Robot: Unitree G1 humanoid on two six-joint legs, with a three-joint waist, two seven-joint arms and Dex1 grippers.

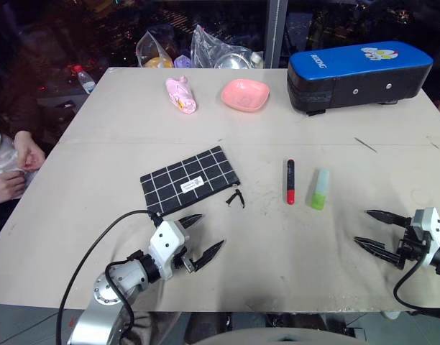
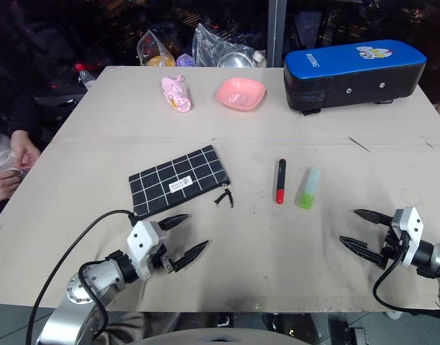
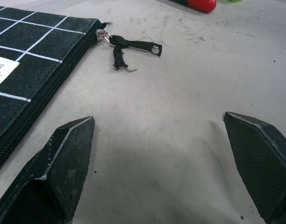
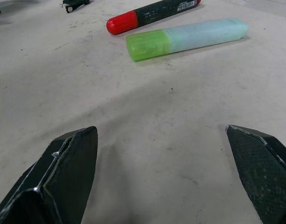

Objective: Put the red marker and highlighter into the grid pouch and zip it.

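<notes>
The grid pouch (image 1: pixel 191 180) lies flat on the table, left of centre, its black zipper pull (image 1: pixel 235 198) trailing off its right end. To its right the red marker (image 1: pixel 290 181) lies with its red end toward me, and the light-green highlighter (image 1: pixel 320 189) lies just beside it. My left gripper (image 1: pixel 205 236) hovers open near the table's front edge, just in front of the pouch, nothing between its fingers. Far to the right, my right gripper (image 1: pixel 372 228) is open and empty, in front of and to the right of the highlighter (image 4: pixel 185 38) and marker (image 4: pixel 150 15).
A blue-and-black case (image 1: pixel 358 75) stands at the back right. A pink bowl (image 1: pixel 245 94) and a pink bundle (image 1: pixel 180 94) lie at the back centre, plastic bags (image 1: pixel 195 49) behind them. A person's hands (image 1: pixel 15 165) rest at the left edge.
</notes>
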